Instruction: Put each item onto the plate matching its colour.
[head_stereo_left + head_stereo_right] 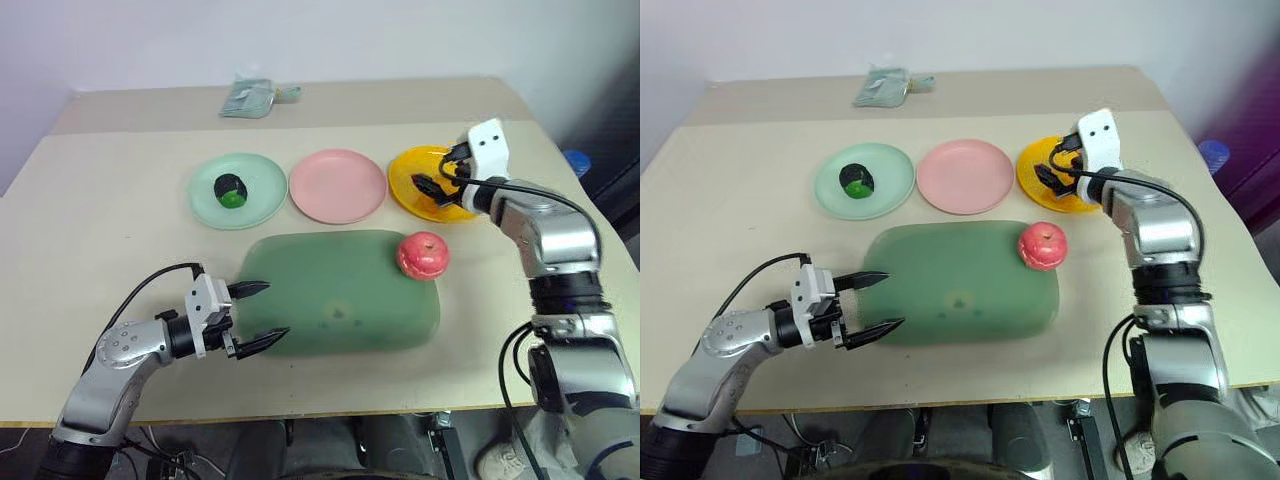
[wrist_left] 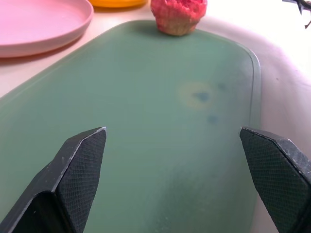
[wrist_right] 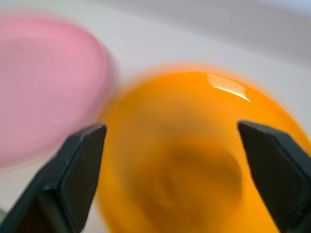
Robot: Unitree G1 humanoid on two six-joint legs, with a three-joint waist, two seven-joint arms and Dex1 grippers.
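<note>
The dark-green ball (image 1: 231,190) lies on the mint green plate (image 1: 262,200) at the back left. The pink plate (image 1: 337,186) in the middle holds nothing. My right gripper (image 1: 435,172) hangs open just above the yellow plate (image 1: 402,180). In the right wrist view a blurred orange lump (image 3: 194,177) lies in that plate (image 3: 218,97) between the spread fingers, apparently the orange item. The pink-red apple (image 1: 423,255) sits at the far right corner of the green board. My left gripper (image 1: 275,308) is open, low over the board's near-left edge.
The large translucent green board (image 1: 340,295) fills the middle of the table in front of the plates. A grey-green pouch (image 1: 250,97) lies at the table's far edge. A blue object (image 1: 577,160) is beyond the table's right side.
</note>
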